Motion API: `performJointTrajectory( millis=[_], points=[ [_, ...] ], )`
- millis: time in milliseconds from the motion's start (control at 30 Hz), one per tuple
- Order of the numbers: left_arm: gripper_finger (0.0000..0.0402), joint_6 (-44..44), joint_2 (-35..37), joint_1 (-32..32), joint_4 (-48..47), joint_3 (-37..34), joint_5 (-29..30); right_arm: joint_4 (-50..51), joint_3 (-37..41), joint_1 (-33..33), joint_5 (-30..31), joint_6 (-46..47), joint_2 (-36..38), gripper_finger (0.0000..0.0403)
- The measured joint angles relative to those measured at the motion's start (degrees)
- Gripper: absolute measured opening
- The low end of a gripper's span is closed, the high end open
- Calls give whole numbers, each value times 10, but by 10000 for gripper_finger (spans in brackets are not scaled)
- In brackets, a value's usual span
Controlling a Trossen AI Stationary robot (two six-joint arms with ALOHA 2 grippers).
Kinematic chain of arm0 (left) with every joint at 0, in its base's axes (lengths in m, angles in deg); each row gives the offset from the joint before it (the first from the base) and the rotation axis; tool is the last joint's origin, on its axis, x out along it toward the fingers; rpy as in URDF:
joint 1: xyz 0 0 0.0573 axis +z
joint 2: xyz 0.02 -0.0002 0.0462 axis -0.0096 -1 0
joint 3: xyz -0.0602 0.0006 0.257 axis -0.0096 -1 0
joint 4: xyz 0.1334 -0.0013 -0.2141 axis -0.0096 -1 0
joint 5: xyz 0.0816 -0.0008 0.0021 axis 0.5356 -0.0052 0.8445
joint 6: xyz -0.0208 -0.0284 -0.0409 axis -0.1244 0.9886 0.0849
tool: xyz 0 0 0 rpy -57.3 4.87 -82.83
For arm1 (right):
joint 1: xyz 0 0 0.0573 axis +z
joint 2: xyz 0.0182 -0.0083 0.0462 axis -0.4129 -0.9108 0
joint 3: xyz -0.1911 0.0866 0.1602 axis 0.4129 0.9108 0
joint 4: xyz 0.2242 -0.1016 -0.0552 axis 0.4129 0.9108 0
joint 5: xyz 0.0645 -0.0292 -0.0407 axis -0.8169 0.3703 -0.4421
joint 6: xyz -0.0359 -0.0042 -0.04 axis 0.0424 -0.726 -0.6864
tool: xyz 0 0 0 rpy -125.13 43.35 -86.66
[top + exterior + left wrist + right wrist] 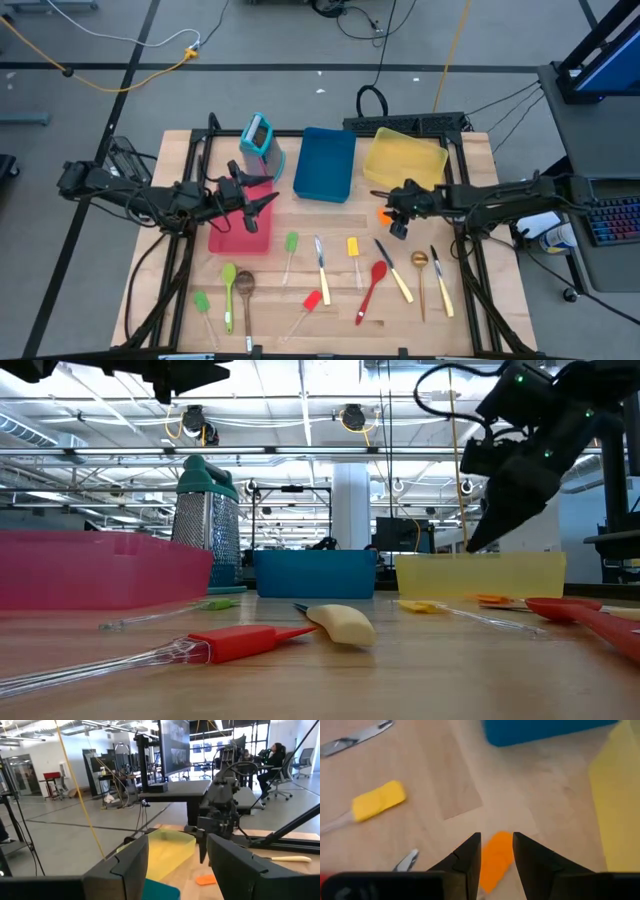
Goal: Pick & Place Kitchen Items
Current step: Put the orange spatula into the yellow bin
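Note:
Several slim utensils lie flat along the table's near half: a green spatula (pixel 291 243), a yellow spatula (pixel 353 248), a red spoon (pixel 375 283), a gold spoon (pixel 420 264), cream-handled knives (pixel 396 278), and a green spoon (pixel 229 280). An orange spatula (pixel 384 213) lies near the yellow tray. My right gripper (pixel 396 224) hovers open above it. In the right wrist view its fingers (pixel 497 854) stand either side of the orange head (pixel 496 856). The low view shows this gripper (pixel 478 540) raised off the table. My left gripper (pixel 262 205) is open above the red tray (pixel 232 238).
A blue tray (pixel 325 163) and a yellow tray (pixel 405 160) sit at the far side, with a teal upright grater (pixel 258 135) to the left of them. A red spatula (pixel 311 301) and a wooden spoon (pixel 245 288) lie near the front edge. A person sits in the room beyond.

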State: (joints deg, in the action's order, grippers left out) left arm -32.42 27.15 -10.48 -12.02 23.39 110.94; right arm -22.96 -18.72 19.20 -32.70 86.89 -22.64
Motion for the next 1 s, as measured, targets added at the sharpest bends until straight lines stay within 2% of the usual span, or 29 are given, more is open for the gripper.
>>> performJointTrajectory(
  millis=[233, 733, 1000],
  points=[
    [207, 0, 0, 0, -6, 0, 0, 7, 11, -31, 1, 14, 1, 105],
    [207, 5, 0, 0, -24, 0, 0, -16, 11, -34, 18, -2, -1, 95],
    [207, 2, 0, 0, -25, 0, 0, -35, 46, -29, 15, 21, -2, 166]
  ],
)
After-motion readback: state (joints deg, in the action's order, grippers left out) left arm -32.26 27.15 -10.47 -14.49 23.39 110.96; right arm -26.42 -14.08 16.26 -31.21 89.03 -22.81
